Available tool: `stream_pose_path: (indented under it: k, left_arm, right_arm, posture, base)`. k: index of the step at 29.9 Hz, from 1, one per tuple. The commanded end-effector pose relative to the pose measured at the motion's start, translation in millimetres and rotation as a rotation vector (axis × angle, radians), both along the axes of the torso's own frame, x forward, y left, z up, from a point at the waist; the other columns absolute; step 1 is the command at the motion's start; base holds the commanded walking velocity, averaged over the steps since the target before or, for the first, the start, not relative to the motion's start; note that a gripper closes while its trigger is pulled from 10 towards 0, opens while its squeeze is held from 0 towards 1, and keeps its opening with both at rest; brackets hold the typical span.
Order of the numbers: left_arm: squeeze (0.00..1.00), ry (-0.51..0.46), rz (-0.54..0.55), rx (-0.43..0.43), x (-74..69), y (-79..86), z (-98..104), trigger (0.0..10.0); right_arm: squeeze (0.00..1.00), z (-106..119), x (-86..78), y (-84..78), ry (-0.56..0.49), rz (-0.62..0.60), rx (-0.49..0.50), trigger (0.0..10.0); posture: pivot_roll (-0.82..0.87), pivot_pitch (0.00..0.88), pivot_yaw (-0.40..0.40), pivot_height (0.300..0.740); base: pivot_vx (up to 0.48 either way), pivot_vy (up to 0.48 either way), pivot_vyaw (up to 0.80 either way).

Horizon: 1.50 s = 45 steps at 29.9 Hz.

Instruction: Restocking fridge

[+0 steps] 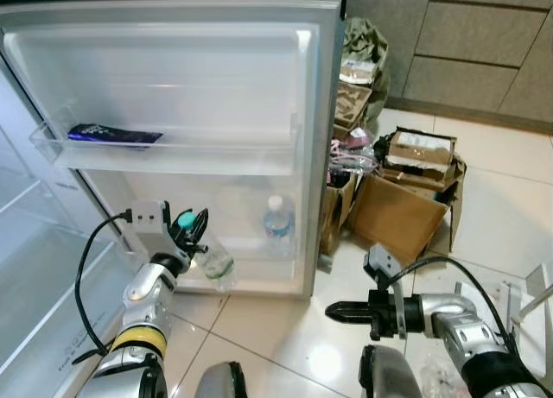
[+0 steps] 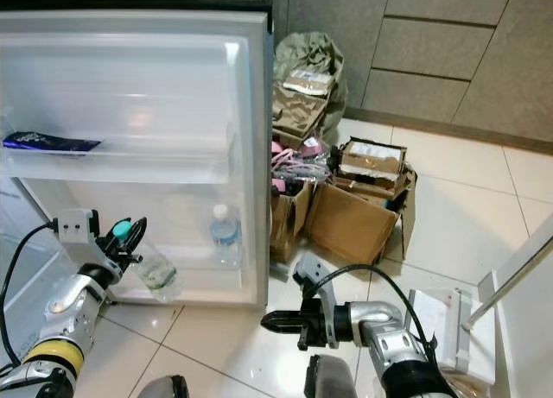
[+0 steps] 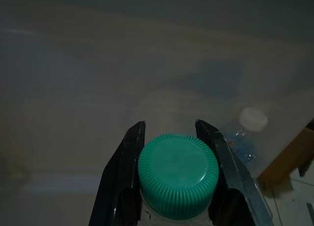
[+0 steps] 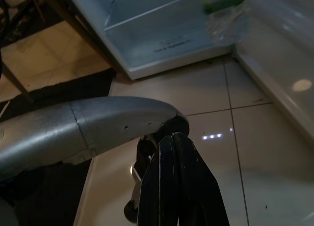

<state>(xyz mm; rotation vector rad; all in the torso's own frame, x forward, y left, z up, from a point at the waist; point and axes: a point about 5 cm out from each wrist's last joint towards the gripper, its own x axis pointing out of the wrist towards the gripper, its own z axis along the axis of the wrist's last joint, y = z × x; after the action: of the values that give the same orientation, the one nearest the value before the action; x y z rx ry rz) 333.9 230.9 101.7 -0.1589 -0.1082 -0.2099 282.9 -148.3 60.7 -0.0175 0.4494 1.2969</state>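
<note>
A clear water bottle (image 1: 213, 262) with a teal-green cap (image 3: 177, 174) is held tilted at the open fridge door's lower shelf (image 1: 251, 281). My left gripper (image 1: 189, 228) is shut on its neck just below the cap, with a black finger (image 3: 125, 164) on either side. A second water bottle (image 1: 277, 222) with a white cap (image 3: 253, 119) stands upright in the same shelf, to the right. My right gripper (image 1: 341, 312) is shut with nothing in it, low over the floor tiles in front of the door.
A dark blue packet (image 1: 114, 135) lies in the door's upper shelf (image 1: 173, 156). Open cardboard boxes (image 1: 402, 199) and a stuffed bag (image 1: 363, 48) crowd the floor right of the door. The fridge's inner shelves (image 1: 30, 243) lie at far left.
</note>
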Motion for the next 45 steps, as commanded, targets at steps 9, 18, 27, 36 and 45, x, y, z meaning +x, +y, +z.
stream_pose_path:
  k: [9,18,27,36,45]
  left_arm:
    - [0.0,-0.221,-0.126,0.01,8.4,4.0,58.9,10.0]
    - [0.0,-0.341,-0.207,0.019,-0.4,-16.0,82.2,10.0]
    - [0.0,-0.3,-0.207,0.043,-4.8,-36.4,70.0,10.0]
    - [0.0,-0.305,-0.116,0.048,-0.8,-26.0,79.8,10.0]
    - [0.0,-0.308,-0.011,0.04,3.9,-18.8,85.2,10.0]
  right_arm:
    - [0.0,2.7,-11.3,9.1,0.028,0.065,0.087,10.0]
    - [0.0,10.0,-16.7,17.5,0.013,0.057,0.137,10.0]
    - [0.0,25.8,-25.4,31.5,0.003,0.149,0.201,10.0]
    - [0.0,36.2,-37.3,50.8,-0.008,0.272,0.23,10.0]
    - [0.0,45.8,-43.6,63.3,-0.023,0.274,0.265,10.0]
  posture:
    - [-0.08,0.048,0.03,0.49]
    - [-0.09,0.116,0.033,0.49]
    - [-0.1,0.22,0.053,0.49]
    - [-0.1,0.288,0.057,0.49]
    - [-0.1,0.348,0.061,0.49]
  base:
    - [0.0,0.0,0.0]
    - [0.0,0.0,0.0]
    - [0.0,0.0,0.0]
    - [0.0,0.0,0.0]
    - [0.0,0.0,0.0]
